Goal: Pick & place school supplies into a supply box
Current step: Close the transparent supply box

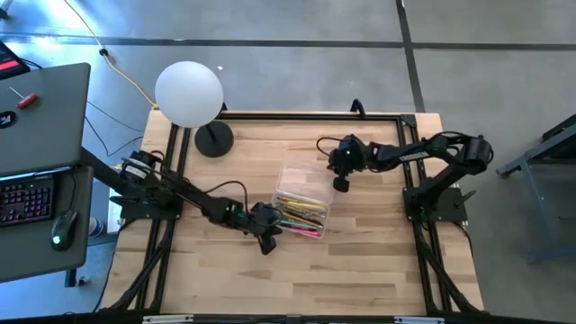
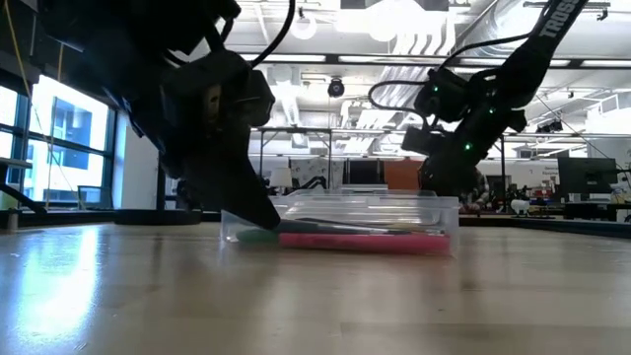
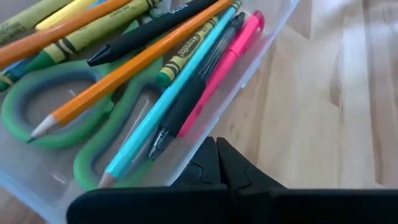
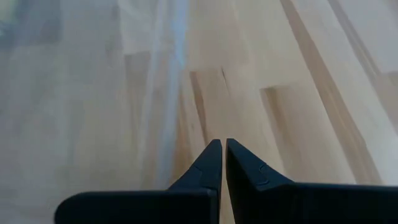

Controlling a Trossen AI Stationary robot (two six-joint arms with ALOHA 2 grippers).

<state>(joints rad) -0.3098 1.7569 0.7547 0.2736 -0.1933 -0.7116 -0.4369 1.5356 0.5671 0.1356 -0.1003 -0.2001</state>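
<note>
The clear supply box [image 1: 304, 200] lies mid-table with its lid [image 1: 300, 174] open toward the far edge. Inside it lie green-handled scissors [image 3: 56, 121], an orange pencil [image 3: 124, 68], crayons, a black pen, a teal pencil and a pink pen [image 3: 227, 59]. My left gripper [image 1: 267, 239] is shut, and its tips [image 3: 216, 146] stand at the box's near left corner, slanting down. My right gripper [image 1: 342, 184] is also shut. It hovers by the lid's right side over bare wood [image 4: 222, 144], holding nothing. My left gripper's shut fingertips [image 3: 211, 152] come slanting down from the table's left at the rim of the box's clear wall [image 3: 186, 158], near its near left corner [image 2: 258, 219]. Whether they touch the wall, I cannot tell.
A white globe lamp [image 1: 189, 93] on a black base [image 1: 214, 139] stands at the table's far left. A laptop [image 1: 40, 117] and a keyboard sit on a stand left of the table. Bare wood lies near and to the right of the box.
</note>
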